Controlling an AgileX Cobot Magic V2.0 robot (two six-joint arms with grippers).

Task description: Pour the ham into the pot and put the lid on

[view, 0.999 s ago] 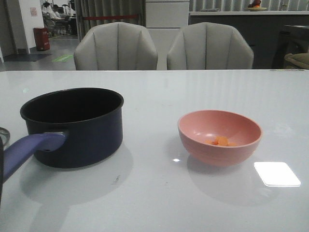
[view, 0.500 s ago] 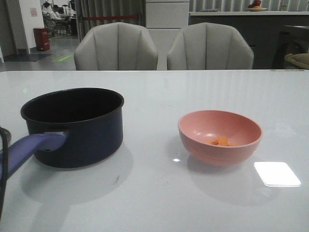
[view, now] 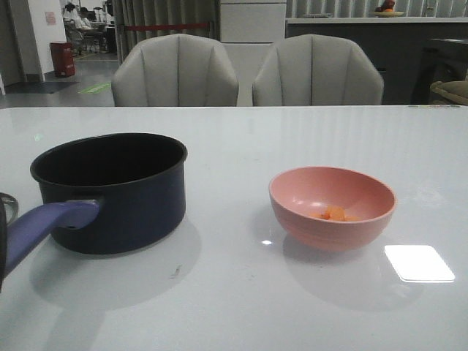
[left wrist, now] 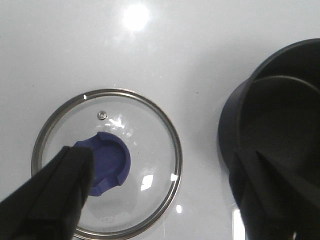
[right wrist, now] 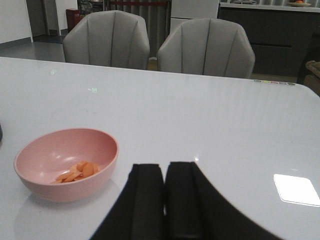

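Note:
The dark navy pot (view: 110, 191) stands on the left of the table, its purplish-blue handle (view: 44, 228) pointing toward me. It is empty inside. The pink bowl (view: 333, 208) stands to its right and holds the orange ham chunks (view: 335, 214). The glass lid (left wrist: 145, 150) with its blue knob (left wrist: 110, 162) lies flat on the table beside the pot (left wrist: 280, 125). My left gripper (left wrist: 160, 167) is open above the lid, one finger over the knob's edge and the other over the pot's side. My right gripper (right wrist: 164, 170) is shut and empty, near the bowl (right wrist: 65, 162) with the ham (right wrist: 77, 171).
Two grey chairs (view: 175, 69) stand behind the table's far edge. A bright light patch (view: 418, 262) reflects on the white tabletop to the right of the bowl. A sliver of the lid's rim (view: 7, 205) and of my left arm show at the left edge.
The dark sliver of my left arm at the left edge shifts slightly. The pot, bowl and ham have not moved.

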